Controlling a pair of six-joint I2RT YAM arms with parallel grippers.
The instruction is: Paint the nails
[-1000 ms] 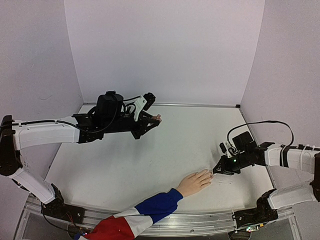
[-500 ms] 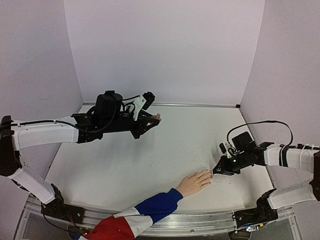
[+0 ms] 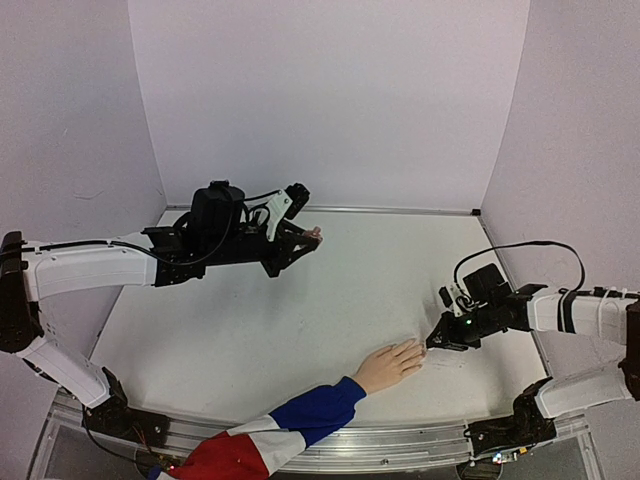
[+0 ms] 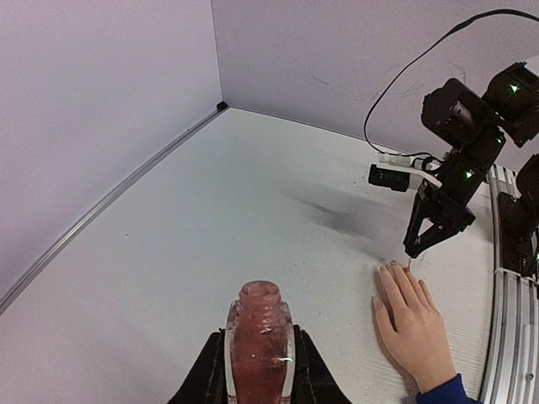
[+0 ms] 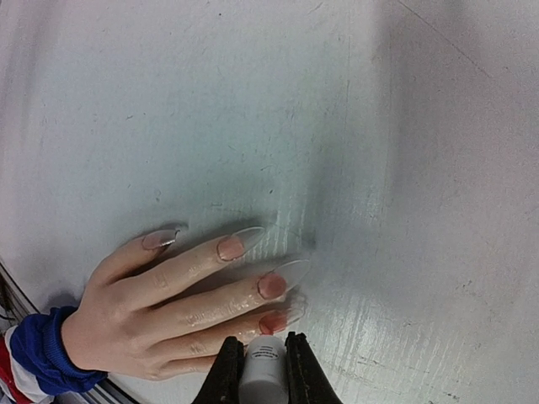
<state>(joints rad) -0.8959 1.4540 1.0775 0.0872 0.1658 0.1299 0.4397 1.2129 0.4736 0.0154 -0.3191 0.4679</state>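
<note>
Barely any change: only a slight upward drift at the left gripper (image 3: 310,238), clamped on the uncapped bottle (image 4: 258,341).

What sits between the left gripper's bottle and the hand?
Nothing: only bare table between the bottle and the hand, as the left wrist view shows.

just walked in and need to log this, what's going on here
The left arm holds an open pinkish polish bottle in its jaws, above the middle of the table. The right arm grips a white-capped brush in its jaws, right at the fingertips of a flesh-coloured hand lying flat near the front edge. Some nails show pinkish-red colour, so painting seems under way.
</note>
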